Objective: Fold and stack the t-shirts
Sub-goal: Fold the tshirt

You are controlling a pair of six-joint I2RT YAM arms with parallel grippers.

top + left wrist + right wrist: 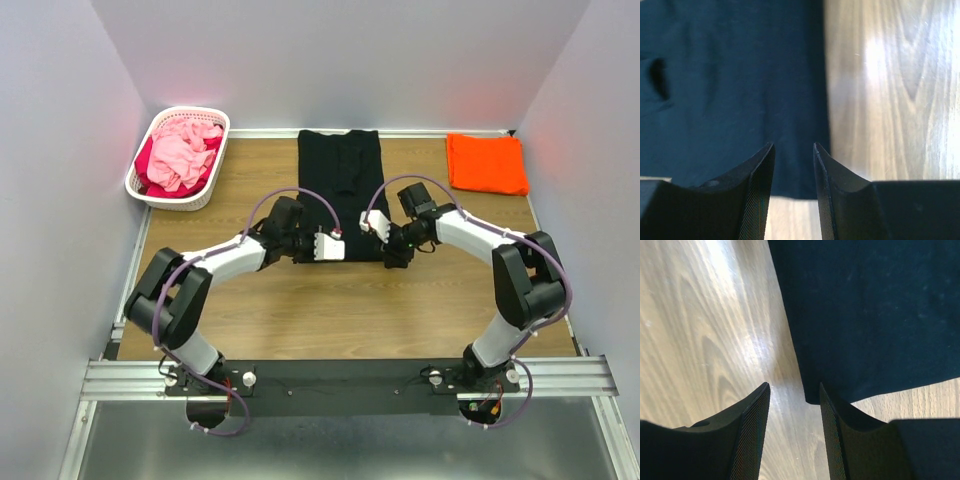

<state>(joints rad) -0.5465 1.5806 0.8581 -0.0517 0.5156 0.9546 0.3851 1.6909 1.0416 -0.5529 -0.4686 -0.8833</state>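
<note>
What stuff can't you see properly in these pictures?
1. Wrist views: the picture edges cut off most of the black t-shirt. It is unclear whether the left gripper or the right gripper touches the cloth.
2. Top view: both grippers cover the shirt's near corners.
3. Top view: pink clothes bury the bottom of the basket.
4. Top view: the orange t-shirt is folded, so its sleeves are tucked out of sight.

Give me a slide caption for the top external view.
Left gripper and right gripper, open, at near corners of the black t-shirt; orange t-shirt folded far right, white basket far left.
</note>
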